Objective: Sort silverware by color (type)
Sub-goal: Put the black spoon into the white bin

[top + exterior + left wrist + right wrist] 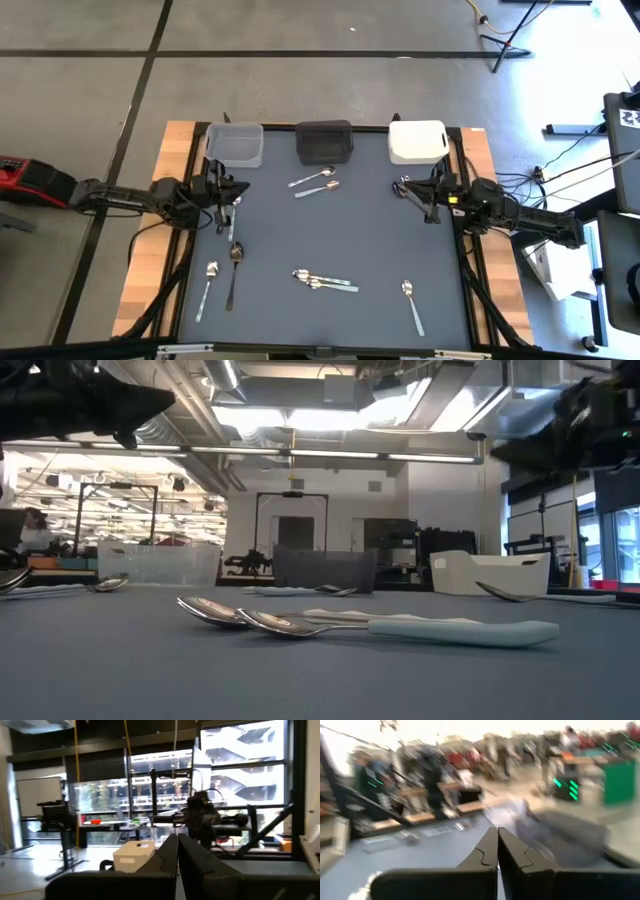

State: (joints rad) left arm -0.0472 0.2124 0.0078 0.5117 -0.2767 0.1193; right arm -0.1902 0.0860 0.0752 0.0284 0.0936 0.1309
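Several small spoons lie flat on the dark mat. Two lie below the black bin (pixel 314 183), two side by side at mid-table (pixel 322 281), also in the low view (pixel 250 617). Two more lie at the near left (pixel 222 277) and one at the near right (pixel 412 305). My left gripper (pixel 238 188) is shut and empty (pixel 177 840), raised near the clear bin (pixel 234 143), with a spoon (pixel 236 212) on the mat beside it. My right gripper (pixel 408 190) is shut and empty (pixel 497 832), raised near the white bin (pixel 417 141), with a spoon (pixel 402 184) at its tips.
The clear bin, a black bin (pixel 324 141) and the white bin stand in a row along the mat's far edge. Wooden table strips (pixel 150 250) flank the mat. Open mat lies between the two grippers and at the near middle.
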